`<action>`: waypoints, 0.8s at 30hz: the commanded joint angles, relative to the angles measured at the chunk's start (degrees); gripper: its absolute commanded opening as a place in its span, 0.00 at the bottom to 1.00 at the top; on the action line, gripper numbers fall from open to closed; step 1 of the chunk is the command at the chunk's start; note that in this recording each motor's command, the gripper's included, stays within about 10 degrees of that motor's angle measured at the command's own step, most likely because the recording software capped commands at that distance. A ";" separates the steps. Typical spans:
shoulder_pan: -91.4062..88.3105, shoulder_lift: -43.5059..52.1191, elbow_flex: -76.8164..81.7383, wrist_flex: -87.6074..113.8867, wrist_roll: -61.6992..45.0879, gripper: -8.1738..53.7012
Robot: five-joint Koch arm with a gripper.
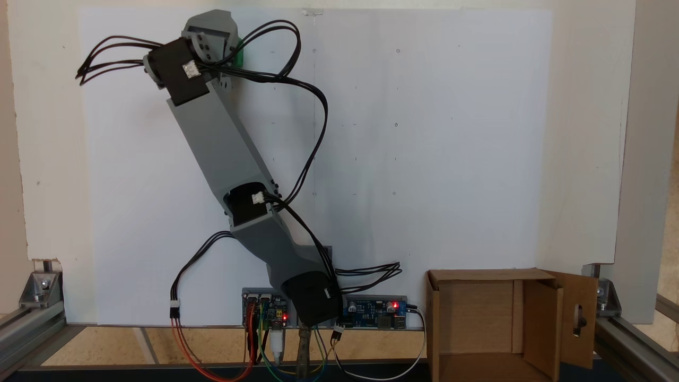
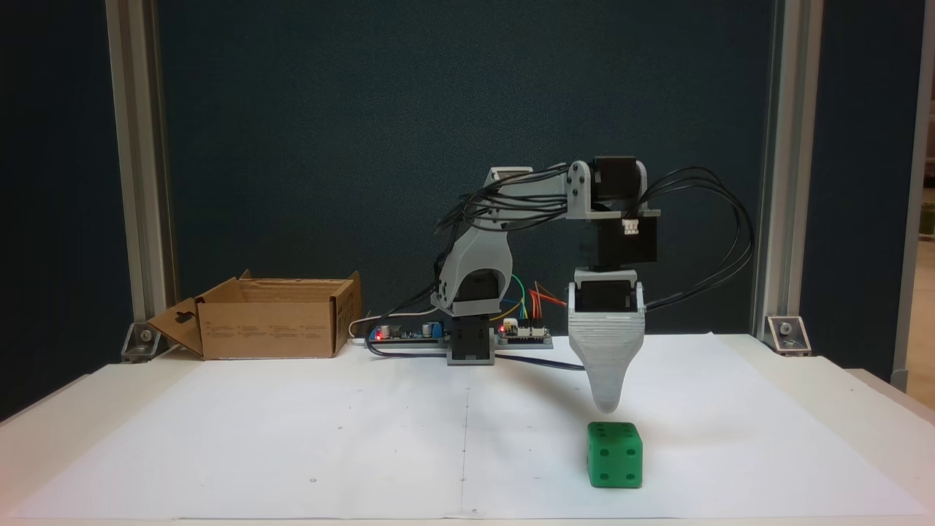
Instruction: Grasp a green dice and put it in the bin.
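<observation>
Table point(image 2: 219, 438): white, paper-covered flat surface carrying everything; metal frame posts at its far corners.

Arm point(image 1: 223, 138): grey printed plastic links with black servo blocks and loose black cables, based at the far middle of the table and reaching toward the near right in the front-facing fixed view. Risk: the cable loops hang wide of the wrist and could snag or drag during a swing toward the box.

Bin point(image 2: 270, 321): brown corrugated cardboard box, open-topped, flaps splayed, one flap with a slot cutout; it sits at the far left in the front-facing fixed view, well apart from the dice. Risk: the carry spans most of the table, so a weak hold may drop the load short; the raised flaps could catch the tool on approach.

Tool point(image 2: 608, 405): grey ribbed plastic wedge pointing straight down, tip just above and slightly behind the dice, not touching. Only one tapering face shows, but the jaws stand partly apart. Risk: descending with the jaws together would push the cube instead of straddling it.

Dice point(image 2: 614, 454): small bright green plastic cube with rounded edges, resting on the table at near right. Risk: smooth rounded faces may slip or pop out under an off-centre pinch.
</observation>
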 commanded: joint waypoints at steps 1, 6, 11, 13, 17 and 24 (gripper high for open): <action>0.00 0.53 -2.55 -0.62 3.96 0.83; -0.53 0.53 -2.55 -0.97 3.87 0.83; -0.88 0.53 -2.55 -2.29 3.87 0.83; -0.79 0.53 -2.55 -2.90 3.87 0.83; -0.79 -0.26 -2.55 -4.22 3.87 0.83; -0.53 -2.11 -2.55 -6.33 3.87 0.83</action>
